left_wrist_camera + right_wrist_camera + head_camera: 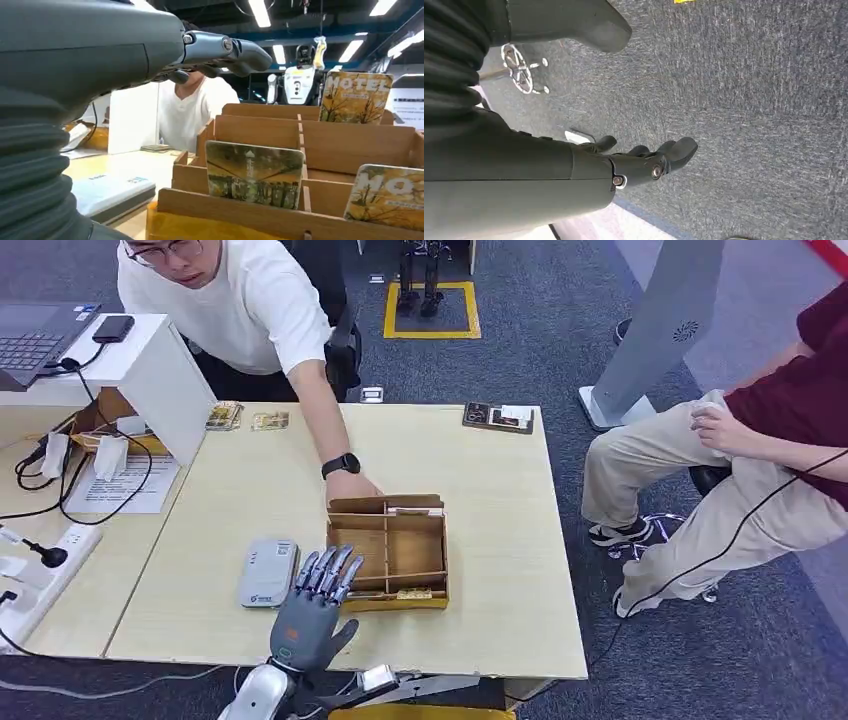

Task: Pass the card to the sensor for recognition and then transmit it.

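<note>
Robotics lab: another humanoid robot [299, 82] on stand, strip ceiling lights [260, 12], grey carpet [540, 360].

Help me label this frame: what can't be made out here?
- Head view: cards in the wooden box are too small to read.
- Left wrist view: the left hand hides the person's face; box walls cover each card's lower part.
- Right wrist view: the right hand's fingertips are partly hidden behind one another.
</note>
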Available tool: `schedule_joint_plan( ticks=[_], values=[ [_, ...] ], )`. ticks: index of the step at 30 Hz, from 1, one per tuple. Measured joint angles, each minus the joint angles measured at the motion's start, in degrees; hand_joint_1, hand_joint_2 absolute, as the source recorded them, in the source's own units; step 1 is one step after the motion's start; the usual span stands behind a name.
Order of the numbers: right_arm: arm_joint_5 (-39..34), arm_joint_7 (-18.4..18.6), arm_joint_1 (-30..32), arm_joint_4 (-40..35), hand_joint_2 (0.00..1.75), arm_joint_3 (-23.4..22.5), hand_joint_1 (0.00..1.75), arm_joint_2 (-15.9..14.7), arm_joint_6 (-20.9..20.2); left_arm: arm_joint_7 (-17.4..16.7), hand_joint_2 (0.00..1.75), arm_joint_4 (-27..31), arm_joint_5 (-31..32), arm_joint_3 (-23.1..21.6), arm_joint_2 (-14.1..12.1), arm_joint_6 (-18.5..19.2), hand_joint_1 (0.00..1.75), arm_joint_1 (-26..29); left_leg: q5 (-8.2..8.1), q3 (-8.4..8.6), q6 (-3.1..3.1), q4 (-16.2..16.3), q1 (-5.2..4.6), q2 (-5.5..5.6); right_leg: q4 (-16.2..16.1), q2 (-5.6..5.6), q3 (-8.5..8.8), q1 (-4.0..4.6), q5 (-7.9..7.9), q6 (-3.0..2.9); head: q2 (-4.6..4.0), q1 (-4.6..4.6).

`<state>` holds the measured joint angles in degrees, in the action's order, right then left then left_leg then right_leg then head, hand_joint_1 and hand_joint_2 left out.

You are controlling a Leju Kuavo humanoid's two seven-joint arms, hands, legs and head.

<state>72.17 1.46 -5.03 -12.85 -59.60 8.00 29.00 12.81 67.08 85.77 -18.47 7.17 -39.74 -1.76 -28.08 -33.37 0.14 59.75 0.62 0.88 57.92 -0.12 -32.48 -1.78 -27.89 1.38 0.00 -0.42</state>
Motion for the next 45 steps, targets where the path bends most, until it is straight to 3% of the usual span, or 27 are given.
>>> schedule_joint_plan(
  ticks=[14, 21, 25, 29, 35, 45],
  values=[
    [0.00, 0.20, 0.00, 0.00, 1.75, 0.04, 0.00, 0.00, 0.00, 0.24, 1.75, -0.02, -1.36, -1.24, -1.16, 0.00, 1.75, -0.50, 0.00, 0.00, 0.00, 0.00, 0.00, 0.00, 0.00, 0.00, 0.00, 0.00, 0.00, 0.00, 0.00, 0.00],
    [0.54, 0.13, 0.02, -0.11, 1.75, 0.15, 0.00, 0.00, -0.87, 3.30, 1.75, -0.59, -4.50, -1.53, -2.56, 0.79, 1.75, -1.46, 0.00, -0.01, 0.00, 0.00, 0.01, 0.01, 0.00, -0.01, -0.01, 0.01, 0.00, 0.00, 0.00, 0.02],
    [1.20, 0.13, -0.02, -0.09, 1.75, 0.15, 0.00, 0.00, -0.70, -0.93, 1.75, -1.57, -0.75, -2.75, -2.95, 0.02, 1.75, -1.91, 0.00, 0.01, 0.00, 0.00, 0.01, -0.01, 0.00, 0.01, 0.01, 0.01, 0.00, 0.00, 0.00, -0.02],
    [1.38, 0.04, -0.34, -0.02, 1.75, 0.15, 0.00, 0.00, -0.74, -5.83, 1.75, -3.11, 1.55, -7.14, -4.87, -0.15, 1.75, -3.40, 0.00, 0.02, 0.00, 0.00, 0.00, -0.01, 0.00, 0.01, 0.02, 0.00, 0.00, 0.00, 0.00, -0.02],
    [1.35, -0.02, -0.57, -0.02, 1.75, 0.15, 0.00, 0.00, -0.72, -6.25, 1.75, -4.77, -0.18, -11.32, -6.47, -0.28, 1.75, -4.56, 0.00, 0.01, 0.00, 0.00, 0.00, 0.00, 0.00, 0.01, 0.02, 0.00, 0.00, 0.00, 0.00, -0.02],
    [1.20, -0.13, -0.59, -0.02, 1.75, 0.15, 0.00, 0.00, -0.70, -6.29, 1.75, -5.09, -0.42, -12.57, -7.32, -0.31, 1.75, -4.80, 0.00, 0.01, 0.00, 0.00, 0.00, 0.00, 0.00, 0.00, 0.02, 0.00, 0.00, 0.00, 0.00, -0.02]
  ],
)
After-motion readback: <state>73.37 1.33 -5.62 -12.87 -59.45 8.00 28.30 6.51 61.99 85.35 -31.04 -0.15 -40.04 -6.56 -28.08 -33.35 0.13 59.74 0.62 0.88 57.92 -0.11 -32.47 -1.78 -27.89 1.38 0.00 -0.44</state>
